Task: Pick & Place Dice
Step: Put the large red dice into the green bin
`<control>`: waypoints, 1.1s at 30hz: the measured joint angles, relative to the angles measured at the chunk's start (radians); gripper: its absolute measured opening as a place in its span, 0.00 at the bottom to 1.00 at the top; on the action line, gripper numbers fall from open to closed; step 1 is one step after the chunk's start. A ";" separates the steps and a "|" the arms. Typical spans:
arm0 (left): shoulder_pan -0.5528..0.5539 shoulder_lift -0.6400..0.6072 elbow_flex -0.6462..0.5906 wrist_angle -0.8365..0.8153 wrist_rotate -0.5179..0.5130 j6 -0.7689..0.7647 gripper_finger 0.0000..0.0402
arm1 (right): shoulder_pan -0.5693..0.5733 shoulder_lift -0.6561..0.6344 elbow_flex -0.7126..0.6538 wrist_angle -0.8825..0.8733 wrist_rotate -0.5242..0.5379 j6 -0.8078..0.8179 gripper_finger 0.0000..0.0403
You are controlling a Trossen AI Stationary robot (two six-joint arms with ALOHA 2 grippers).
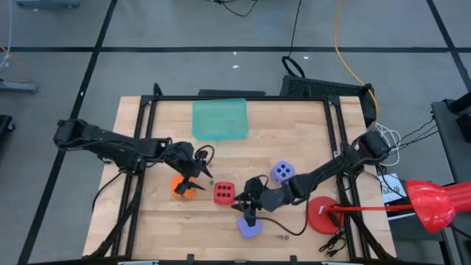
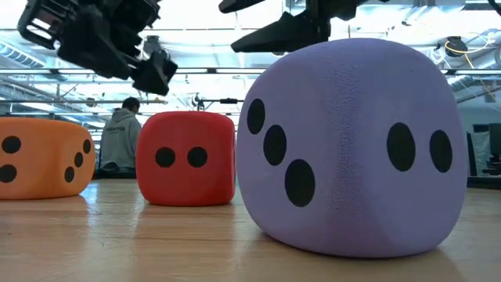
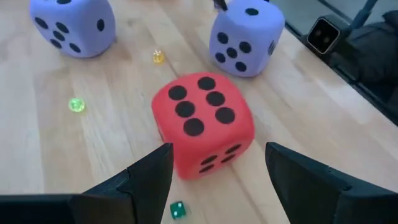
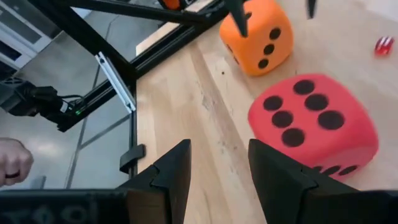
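Matt, soft foam-like skin with fine grain on purple-blue die (image 2: 348,149), red die (image 3: 202,124), orange die (image 4: 258,38); flat dark pips. Light wood table (image 1: 294,125), smooth, visible grain. Translucent teal plastic tray (image 1: 219,118). Matt black plastic fingers (image 3: 149,177).

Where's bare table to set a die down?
Free: wood between the flat teal-green square tray and the soft purple-blue cube; also the table's left edge. Crowded: front middle, around the soft orange cube, soft red cube and both hands.
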 joint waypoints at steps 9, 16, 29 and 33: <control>0.023 0.135 0.001 0.019 0.016 0.029 0.66 | 0.004 0.038 0.022 -0.031 -0.029 0.058 0.38; 0.023 0.238 0.001 0.106 0.068 0.025 0.66 | -0.005 0.044 0.022 -0.099 -0.034 0.089 0.38; 0.078 0.260 0.001 0.158 0.161 0.003 0.66 | -0.063 0.162 0.049 -0.125 -0.139 0.073 0.38; 0.089 0.260 0.001 0.159 0.164 0.018 0.66 | -0.068 0.210 0.109 -0.152 -0.161 0.043 0.38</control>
